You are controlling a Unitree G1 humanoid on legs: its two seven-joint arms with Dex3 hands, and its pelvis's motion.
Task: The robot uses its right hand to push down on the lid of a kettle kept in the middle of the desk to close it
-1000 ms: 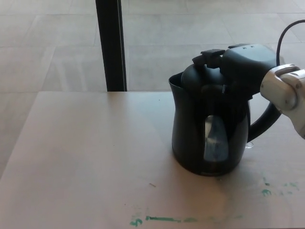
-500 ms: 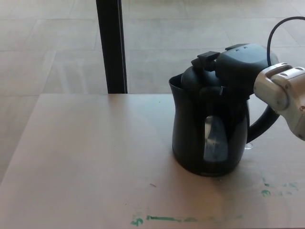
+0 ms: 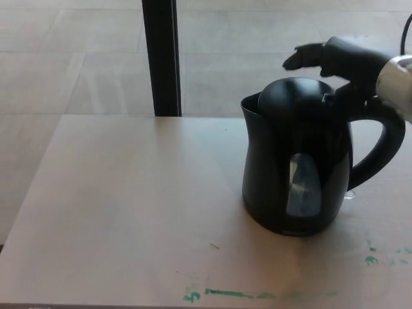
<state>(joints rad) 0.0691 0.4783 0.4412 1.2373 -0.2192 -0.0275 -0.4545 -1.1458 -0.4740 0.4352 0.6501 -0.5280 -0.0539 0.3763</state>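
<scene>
The kettle (image 3: 296, 161) stood upright on the desk (image 3: 129, 212), right of the picture's middle, its spout toward the left and its looped handle (image 3: 380, 151) toward the right. The lid (image 3: 293, 96) sat down flat on the body — a smooth dome with no gap showing at the rim. A pale window (image 3: 302, 187) ran down the near side of the body.

The right hand (image 3: 341, 58) hung above and a little behind the lid, clear of it, coming in from the right edge. Its fingers (image 3: 302, 56) stretched out leftward, spread and holding nothing; the lower part of the hand was near the top of the handle, though whether it touched could not be told. A pale wrist casing (image 3: 396, 80) showed at the right edge, with a dark cable (image 3: 407, 32) curving up beside it.

The left hand did not show.

Green marks (image 3: 225, 295) streaked the desk's near edge, and a few more (image 3: 372, 259) lay to the right of the kettle's base. A small dark speck (image 3: 214, 245) lay on the desk in front. Beyond the far edge a black post (image 3: 161, 58) rose from a tiled floor (image 3: 71, 58).
</scene>
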